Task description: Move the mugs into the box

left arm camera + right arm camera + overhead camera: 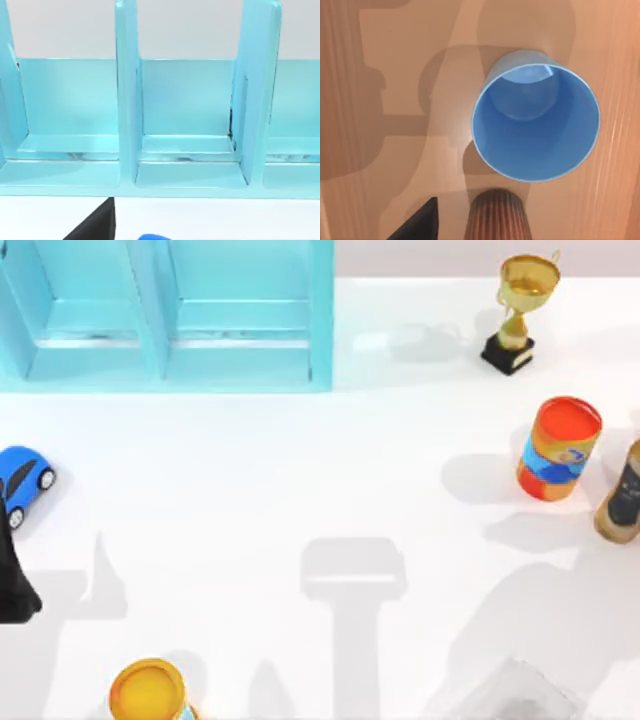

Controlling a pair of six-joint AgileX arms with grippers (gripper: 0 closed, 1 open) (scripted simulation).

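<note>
In the right wrist view a plain blue mug (536, 122) stands upright with its open mouth facing the camera, on a tan surface. The dark brown ribbed mug (496, 216) stands close beside it. One black finger (418, 223) of my right gripper shows at the picture's edge, apart from both mugs. The light blue box (321, 330) with upright dividers sits at the table's back left. My left gripper (14, 585) hangs at the left edge of the table, in front of the box (127, 105), with one black finger (96, 226) showing.
A blue toy car (20, 480) lies at the left edge beside my left gripper. A gold trophy (520, 310) stands back right. An orange-and-blue can (560, 448) and a tan bottle (622, 495) stand at the right. A yellow-topped can (148, 692) is front left.
</note>
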